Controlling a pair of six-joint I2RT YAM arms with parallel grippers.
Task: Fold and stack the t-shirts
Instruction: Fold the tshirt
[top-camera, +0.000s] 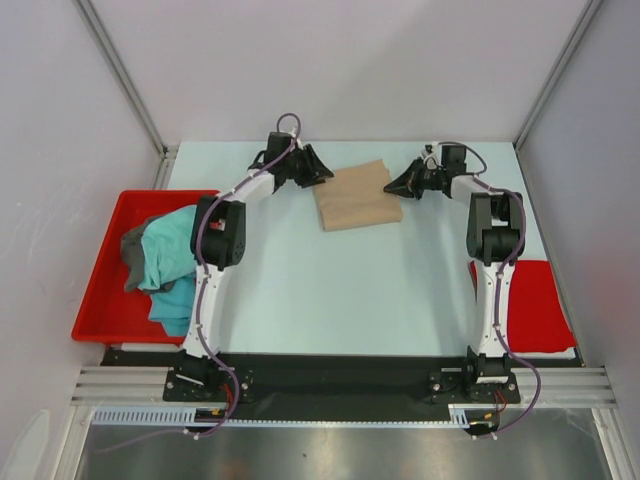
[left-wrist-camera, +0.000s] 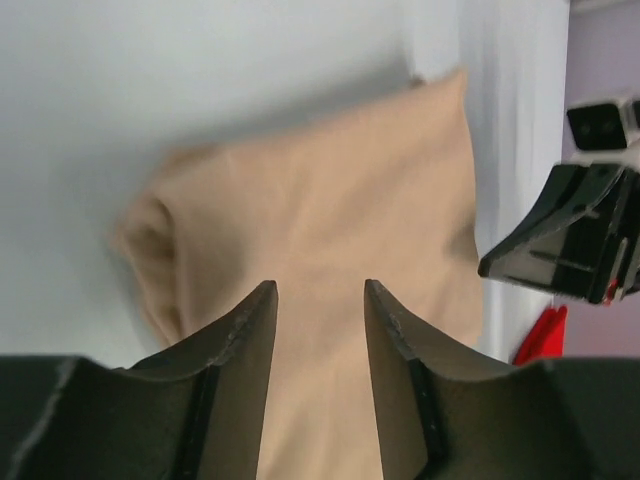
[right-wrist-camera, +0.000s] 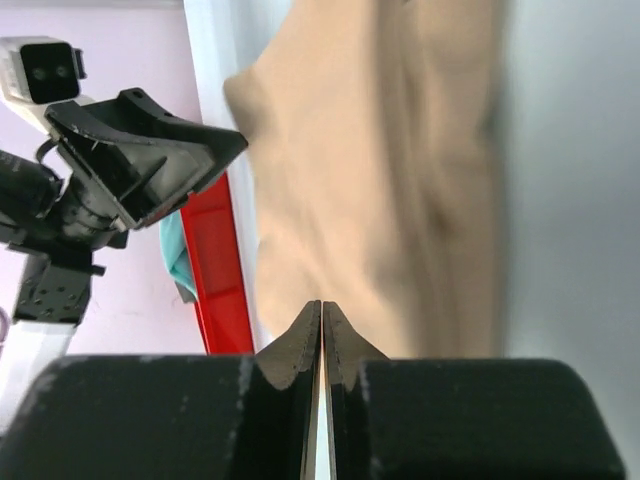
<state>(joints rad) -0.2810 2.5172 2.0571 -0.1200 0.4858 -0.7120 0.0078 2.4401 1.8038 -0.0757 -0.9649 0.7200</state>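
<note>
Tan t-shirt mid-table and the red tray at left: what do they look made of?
Tan t-shirt: soft matte cloth, probably a cotton-type knit. It lies folded with rounded edges and shallow creases and shows no sheen. Red tray: looks like rigid moulded plastic, with a smooth surface, uniform colour and straight raised walls. How glossy it is cannot be told from here.

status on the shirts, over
Left gripper open, right gripper shut, flanking folded tan shirt. Teal shirt and grey shirt in red tray. Nothing in the way.
</note>
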